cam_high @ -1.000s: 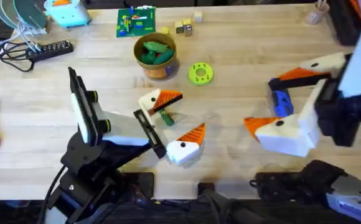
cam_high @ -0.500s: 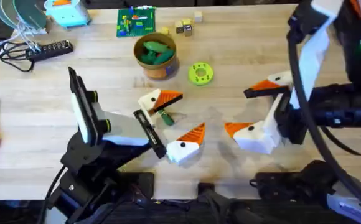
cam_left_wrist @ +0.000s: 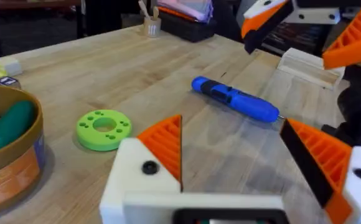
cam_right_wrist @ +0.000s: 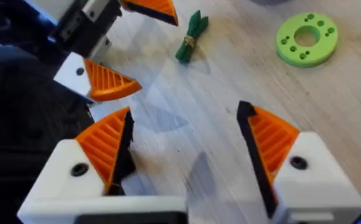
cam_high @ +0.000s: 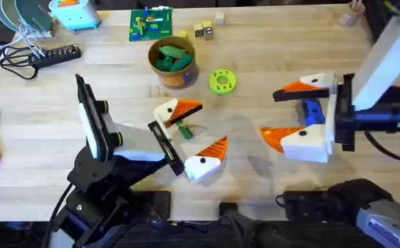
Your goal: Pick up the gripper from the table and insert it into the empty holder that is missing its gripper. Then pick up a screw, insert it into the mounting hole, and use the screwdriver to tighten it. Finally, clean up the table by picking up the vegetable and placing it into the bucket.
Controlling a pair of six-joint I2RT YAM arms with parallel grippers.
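- Vegetable [cam_high: 183, 129], dark green, lies on the wooden table [cam_high: 276, 41] below the wide-spread fingers of the left gripper [cam_high: 193, 136].
- Bucket [cam_high: 173, 62] stands farther back, holding larger green toy vegetables.
- Lime-green disc [cam_high: 222, 80] lies just right of it.
- Screwdriver [cam_high: 313, 111] lies on the right, below the wide-apart fingers of the right gripper [cam_high: 287, 114].
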